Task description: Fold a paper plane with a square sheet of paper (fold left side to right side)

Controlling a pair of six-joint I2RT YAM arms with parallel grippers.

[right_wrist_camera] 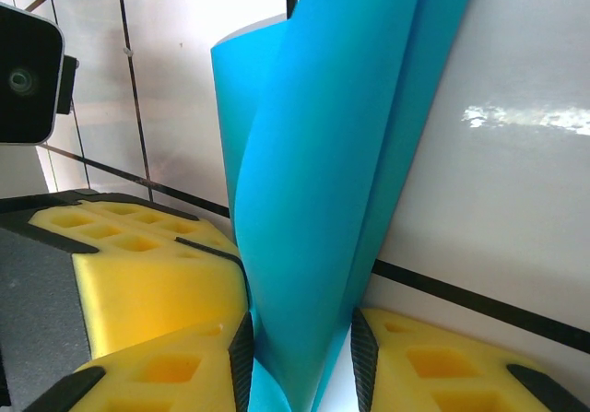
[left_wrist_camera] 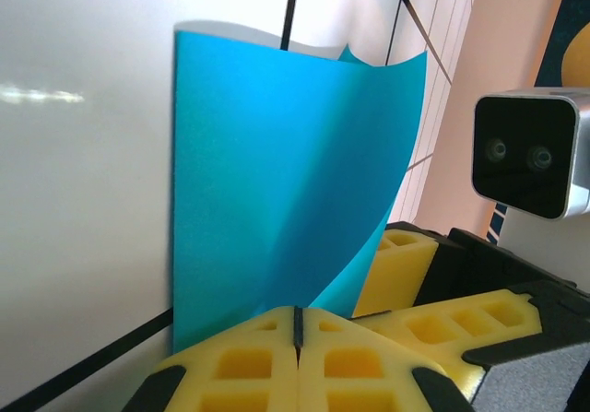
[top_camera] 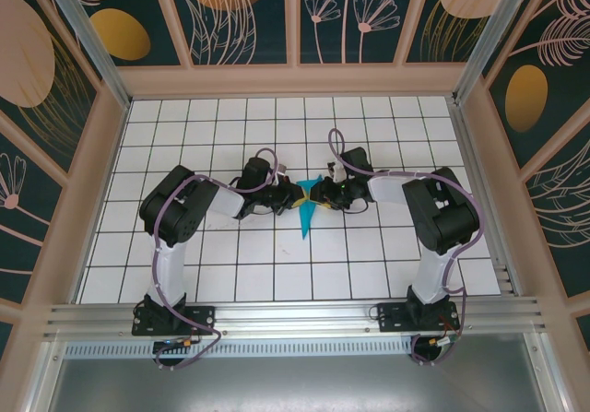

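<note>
Pinching the unmarked square sheet of paper (top_camera: 305, 211), left jaws (left_wrist_camera: 297, 331) clenched, right jaws (right_wrist_camera: 300, 357) parted around it.

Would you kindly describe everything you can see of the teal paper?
The teal paper is thin, plain and unmarked, bent into curved layers rather than flat. It sits mid-table between the two arms, its narrow tip pointing toward the bases. The left gripper's yellow fingers are shut at its edge; the right gripper has folded layers loose between its parted fingers.
</note>
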